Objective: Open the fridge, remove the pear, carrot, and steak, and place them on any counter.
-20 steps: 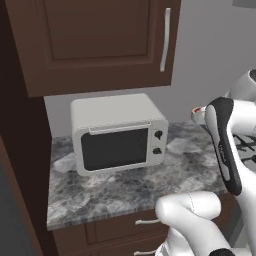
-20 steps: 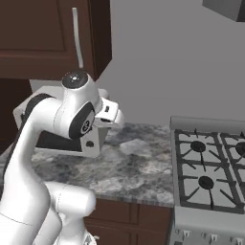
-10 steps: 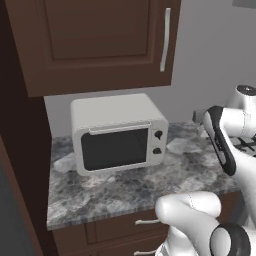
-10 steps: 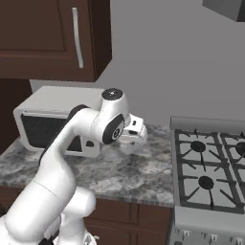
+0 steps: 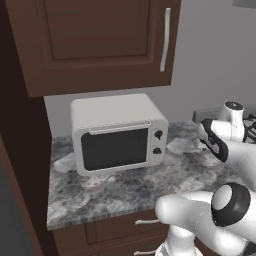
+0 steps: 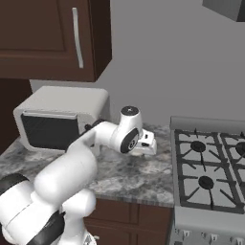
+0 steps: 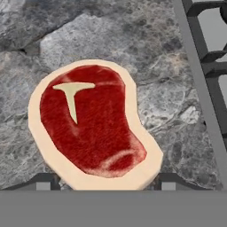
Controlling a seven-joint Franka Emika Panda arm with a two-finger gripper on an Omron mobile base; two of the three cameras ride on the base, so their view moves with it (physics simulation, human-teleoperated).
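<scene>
The hand point(image 7: 106, 179) has swung from beside the microwave point(image 5: 117, 132) to just short of the stove point(image 6: 210, 177), its fingers point(image 7: 42, 181) spread apart either side of the one steak point(image 7: 91, 126). The steak lies flat on the counter point(image 7: 66, 40), not yet picked up, so that item is still to be delivered. One steak, one microwave and one stove are visible.
</scene>
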